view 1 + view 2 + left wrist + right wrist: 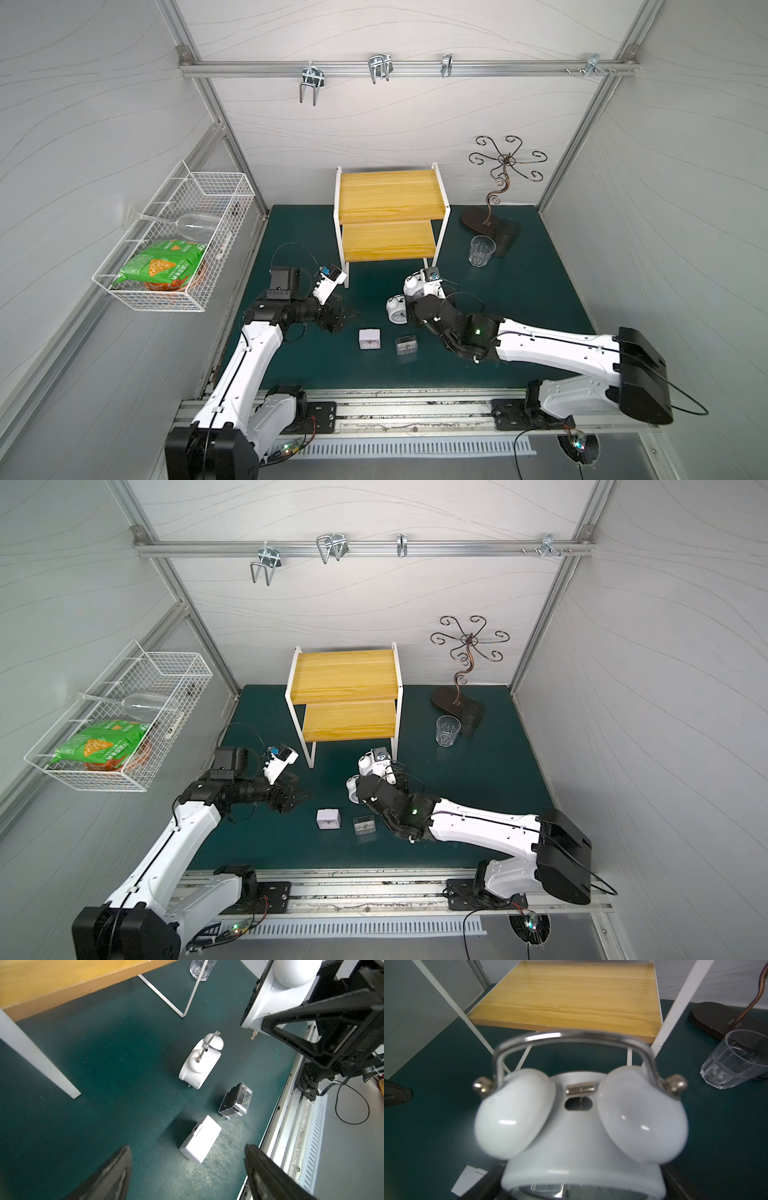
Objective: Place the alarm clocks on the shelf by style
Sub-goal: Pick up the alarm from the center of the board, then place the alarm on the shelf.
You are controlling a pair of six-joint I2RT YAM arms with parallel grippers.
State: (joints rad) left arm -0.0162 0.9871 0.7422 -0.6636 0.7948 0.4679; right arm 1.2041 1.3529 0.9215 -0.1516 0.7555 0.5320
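The shelf (390, 216) stands at the back of the green mat with both yellow boards bare. My right gripper (419, 291) is shut on a white twin-bell alarm clock (581, 1126), held up in front of the shelf's lower board (571, 1001), near its front right leg. A second twin-bell clock (397, 309) stands on the mat just beside it. The white square clock (369, 338) and the transparent square clock (406, 345) sit closer to the front. My left gripper (187, 1153) is open above the mat, with the white square clock (200, 1139) just ahead of its fingertips.
A clear drinking glass (482, 250) and a dark scrolled hook stand (494, 216) are right of the shelf. A white wire basket (174, 245) on the left wall holds a green snack bag and a wine glass. Metal hooks hang from the back rail.
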